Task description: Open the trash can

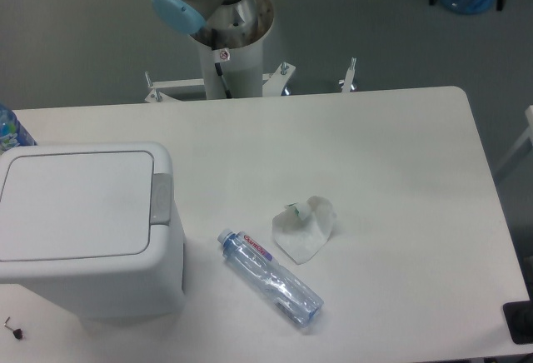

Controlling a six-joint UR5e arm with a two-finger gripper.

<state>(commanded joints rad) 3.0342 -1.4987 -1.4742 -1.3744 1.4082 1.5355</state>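
The trash can is a large white boxy bin standing at the left of the table. Its flat lid lies shut, and a grey push tab sits at the lid's right edge. Only the arm's base, a joint with a blue cap and the gripper's fingertips show at the top of the view. Most of the gripper is out of view.
A clear plastic bottle with a blue cap lies on its side right of the bin. A crumpled white wrapper rests just beyond it. Part of a blue bottle peeks in at the left edge. The white table ends at right.
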